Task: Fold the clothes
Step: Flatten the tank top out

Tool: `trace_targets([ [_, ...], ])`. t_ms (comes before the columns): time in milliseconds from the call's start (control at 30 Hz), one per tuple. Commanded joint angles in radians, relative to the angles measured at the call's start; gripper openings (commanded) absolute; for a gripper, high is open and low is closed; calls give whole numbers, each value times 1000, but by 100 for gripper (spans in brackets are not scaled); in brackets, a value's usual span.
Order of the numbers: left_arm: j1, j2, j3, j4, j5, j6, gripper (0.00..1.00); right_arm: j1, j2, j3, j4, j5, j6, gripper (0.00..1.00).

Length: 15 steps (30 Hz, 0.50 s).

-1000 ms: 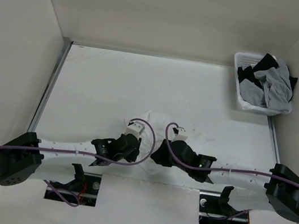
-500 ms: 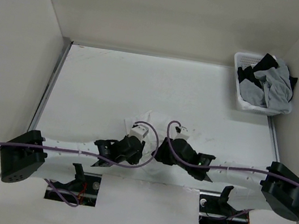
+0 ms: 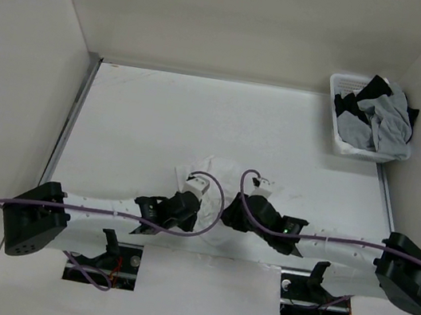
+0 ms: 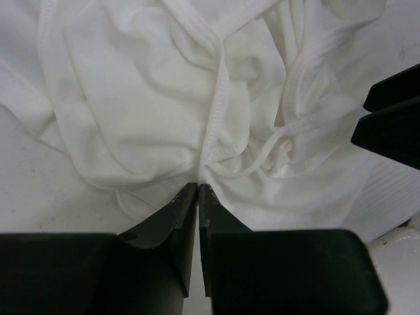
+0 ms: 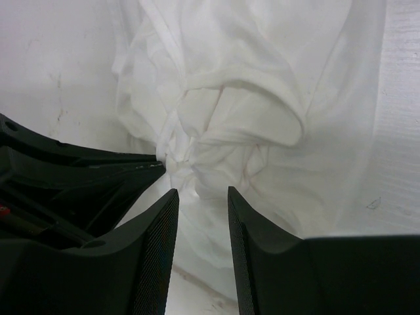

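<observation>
White and thin, the clothes [image 3: 215, 168] lie bunched in a crumpled heap on the table [image 3: 162, 109], close to its near edge and about midway between its left and right edges. Both arms reach in over that edge and meet at the near side of the heap. From the left wrist camera I see the left gripper [image 4: 198, 187] with its two fingers drawn together, their tips pinching a stitched fold of the cloth where several wrinkles run together. From the right wrist camera I see the right gripper [image 5: 202, 191] just beside it, fingers parted with a clear gap, the tips low against the rumpled fabric and gripping nothing; the cloth shows through the gap. Beyond the heap the tabletop runs to the far edge. In the far right corner stands a white basket [image 3: 339, 143], heaped with grey garments [image 3: 387, 126] and black garments [image 3: 377, 87], well apart from the arms.
</observation>
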Motion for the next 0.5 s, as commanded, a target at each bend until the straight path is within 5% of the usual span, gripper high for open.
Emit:
trace_targets([
  [0, 17, -59, 41, 8, -14, -12, 5, -4, 18, 0, -17, 11, -3, 41],
  [300, 138, -217, 23, -18, 89, -44, 3, -4, 123, 82, -6, 17, -58, 25],
  [467, 209, -275, 28, -18, 158, -54, 3, -4, 131, 108, -19, 53, -72, 38],
])
